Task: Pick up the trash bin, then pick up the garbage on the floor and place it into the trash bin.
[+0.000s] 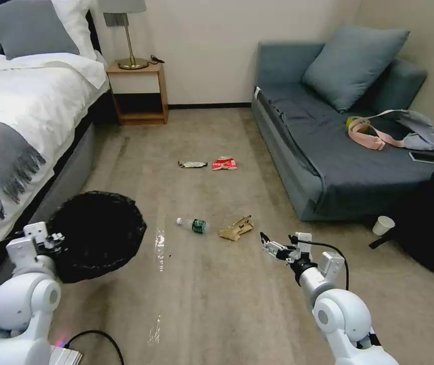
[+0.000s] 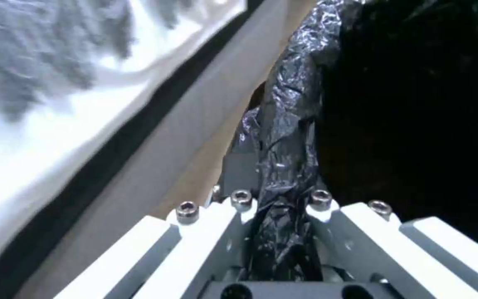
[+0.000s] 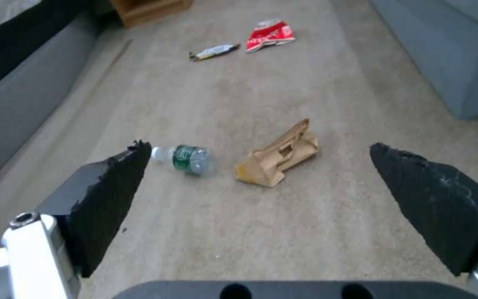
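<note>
Bin held up on the left, litter on the carpet.

The left gripper [image 2: 276,207] pinches the rim of the trash bin [image 1: 97,234] beside the bed [image 1: 19,111], seemingly clear of the floor. The right gripper [image 3: 255,166] hangs wide-spread near the bottle [image 1: 193,224] and paper scrap [image 1: 236,228]; red packet [image 1: 225,163] and wrapper [image 1: 192,164] lie farther off.

The bin [image 1: 97,235] shows just its black bag in the head view; its white wall is hidden under the liner, and its near-left rim sits behind the left gripper [image 1: 54,238]. In the left wrist view the fingers [image 2: 217,232] are cut off by the bottom edge, and the bin's inside is too dark to read. The bottle [image 1: 194,225] label and packet [image 1: 225,163] print are too small to read.
</note>
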